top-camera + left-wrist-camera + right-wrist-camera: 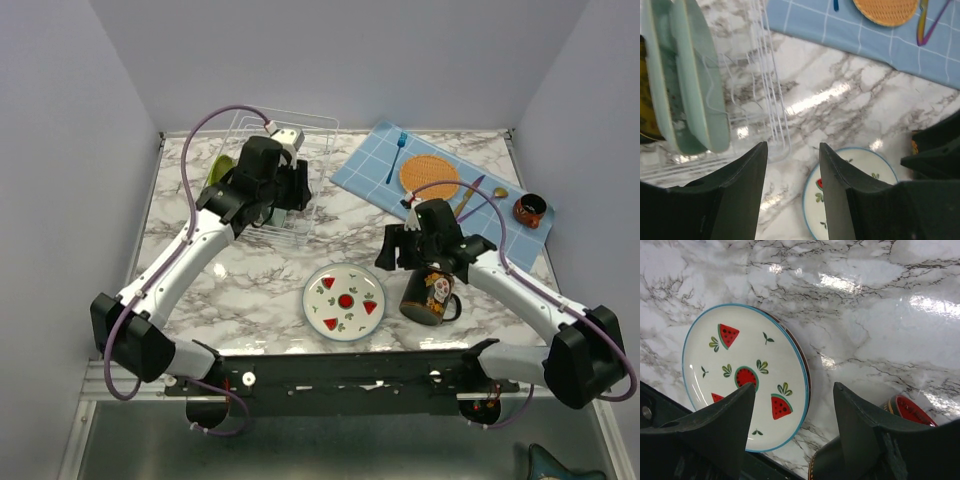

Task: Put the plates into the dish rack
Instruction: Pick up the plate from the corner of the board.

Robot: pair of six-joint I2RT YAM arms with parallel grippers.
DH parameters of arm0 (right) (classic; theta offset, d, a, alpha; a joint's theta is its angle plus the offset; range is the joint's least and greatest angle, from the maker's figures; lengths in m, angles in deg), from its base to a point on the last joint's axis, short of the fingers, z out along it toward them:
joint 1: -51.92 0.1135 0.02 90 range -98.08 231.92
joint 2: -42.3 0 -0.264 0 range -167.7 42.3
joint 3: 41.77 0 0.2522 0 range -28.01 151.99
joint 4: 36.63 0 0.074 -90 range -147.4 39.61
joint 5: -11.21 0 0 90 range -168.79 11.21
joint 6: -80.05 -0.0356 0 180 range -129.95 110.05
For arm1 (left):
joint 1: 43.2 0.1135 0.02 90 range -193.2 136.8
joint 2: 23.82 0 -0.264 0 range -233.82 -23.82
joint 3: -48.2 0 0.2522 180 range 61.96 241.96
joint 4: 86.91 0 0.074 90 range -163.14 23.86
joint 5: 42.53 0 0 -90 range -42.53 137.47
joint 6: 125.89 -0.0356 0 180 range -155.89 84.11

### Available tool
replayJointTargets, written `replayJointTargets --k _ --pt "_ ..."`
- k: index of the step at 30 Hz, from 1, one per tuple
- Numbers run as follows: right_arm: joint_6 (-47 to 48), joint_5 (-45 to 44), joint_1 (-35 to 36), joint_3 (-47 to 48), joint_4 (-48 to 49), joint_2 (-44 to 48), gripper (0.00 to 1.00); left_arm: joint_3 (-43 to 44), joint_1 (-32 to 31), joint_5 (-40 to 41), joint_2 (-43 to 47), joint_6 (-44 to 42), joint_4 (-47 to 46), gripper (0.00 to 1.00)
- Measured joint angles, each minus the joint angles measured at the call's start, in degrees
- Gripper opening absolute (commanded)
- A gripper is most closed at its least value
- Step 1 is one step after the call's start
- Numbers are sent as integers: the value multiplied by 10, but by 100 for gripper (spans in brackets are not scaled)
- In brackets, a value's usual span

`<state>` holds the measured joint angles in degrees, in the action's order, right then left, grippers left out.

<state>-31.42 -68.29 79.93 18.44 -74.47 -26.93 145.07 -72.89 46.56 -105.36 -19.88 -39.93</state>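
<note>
The green plate (695, 75) stands in the dish rack (310, 128); the watermelon plate (344, 301) lies on the table (250, 290), not loaded yet; left gripper (792, 147) and right gripper (795, 386) have jaws apart, empty.

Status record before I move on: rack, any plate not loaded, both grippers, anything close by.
rack: far left, mint plate standing upright in it
unloaded: watermelon plate, lying flat, near centre
left gripper: open, empty, above the rack
right gripper: open, empty, above the gap between watermelon plate and mug
mug: right of the watermelon plate, not touching it
</note>
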Motion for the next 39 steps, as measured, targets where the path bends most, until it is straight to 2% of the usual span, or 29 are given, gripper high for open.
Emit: replayJointTargets --k 6,12,26,32,34,39 --pt "6 29 0 -1 7 -33 69 -170 -15 -72 78 80 -55 54" --pt "5 57 0 -16 26 -63 64 -262 -43 -97 121 137 -88 54" --pt "6 78 2 -18 37 -126 50 -282 -62 -103 118 166 -123 54" --pt "6 80 4 -25 47 -143 47 -282 -63 -104 106 166 -126 54" --pt "6 80 4 -25 49 -148 42 -281 -63 -104 104 166 -126 54" --pt "6 80 4 -26 52 -155 37 -273 -63 -106 96 166 -127 54"
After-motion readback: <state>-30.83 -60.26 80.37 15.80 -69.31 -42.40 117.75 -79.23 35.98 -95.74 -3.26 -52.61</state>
